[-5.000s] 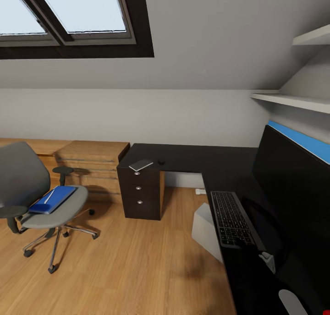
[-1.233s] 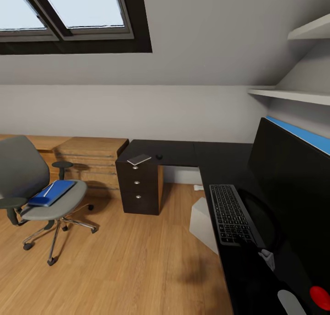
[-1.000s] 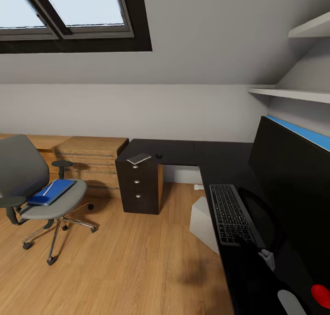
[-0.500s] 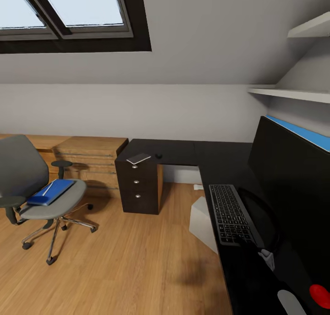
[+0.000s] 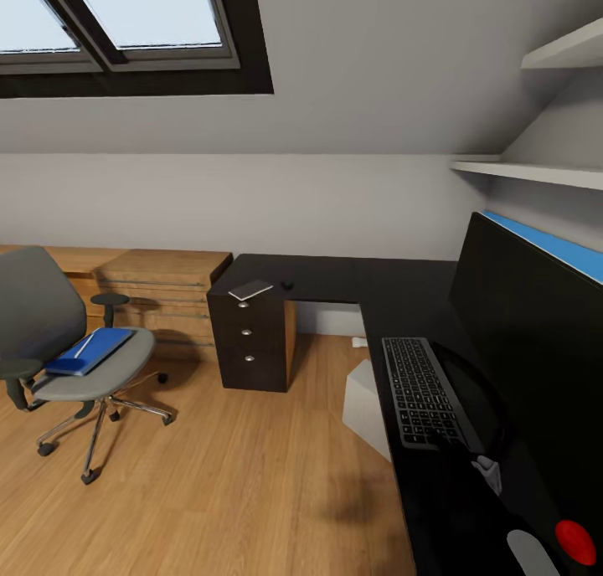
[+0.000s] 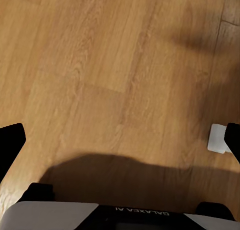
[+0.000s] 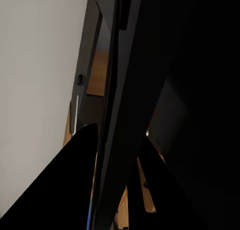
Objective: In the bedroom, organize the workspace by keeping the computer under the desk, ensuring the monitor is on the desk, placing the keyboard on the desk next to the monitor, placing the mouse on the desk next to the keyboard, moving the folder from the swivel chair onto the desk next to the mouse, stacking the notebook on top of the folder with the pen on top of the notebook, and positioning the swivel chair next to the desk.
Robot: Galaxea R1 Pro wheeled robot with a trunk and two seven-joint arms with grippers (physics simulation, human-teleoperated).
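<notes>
Wood floor [image 5: 251, 475] fills the lower left of the head view, open between chair [image 5: 59, 350] and tabletop [image 5: 419, 291]. Done, I judge: monitor [image 5: 536, 342] and keyboard [image 5: 423, 392] sit at right, computer [image 5: 364, 404] below the edge. Left: folder [image 5: 92, 352] with pen [image 5: 85, 345] lies on the chair seat at far left; notebook [image 5: 250, 290] and mouse [image 5: 287, 285] rest at centre, well apart from the keyboard. Left tool [image 6: 120, 135] is spread open, empty over floor; right tool's state I cannot tell.
</notes>
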